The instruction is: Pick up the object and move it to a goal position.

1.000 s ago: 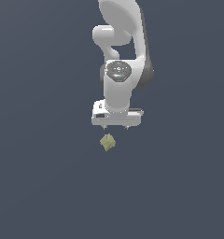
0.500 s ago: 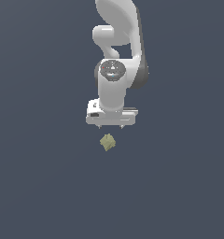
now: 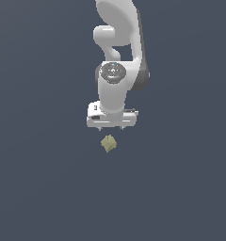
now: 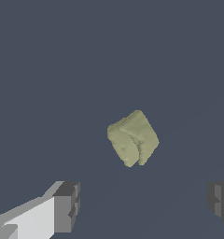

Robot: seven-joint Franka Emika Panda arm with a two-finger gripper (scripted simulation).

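The object [image 3: 108,143] is a tiny olive-yellow, mottled block lying on the dark grey floor, turned at an angle. The white arm's gripper [image 3: 111,127] hangs just above and behind it in the exterior view, not touching it. The wrist view shows the object [image 4: 132,138] ahead of the gripper [image 4: 144,201], whose two dark fingertips [image 4: 67,205] stand wide apart with nothing between them. The gripper is open.
A plain dark grey surface [image 3: 49,188] surrounds the block on every side. The white arm [image 3: 117,47] rises behind the gripper toward the top of the exterior view.
The gripper has shifted slightly toward the exterior view's left and its wrist has turned a little. The block has not moved.
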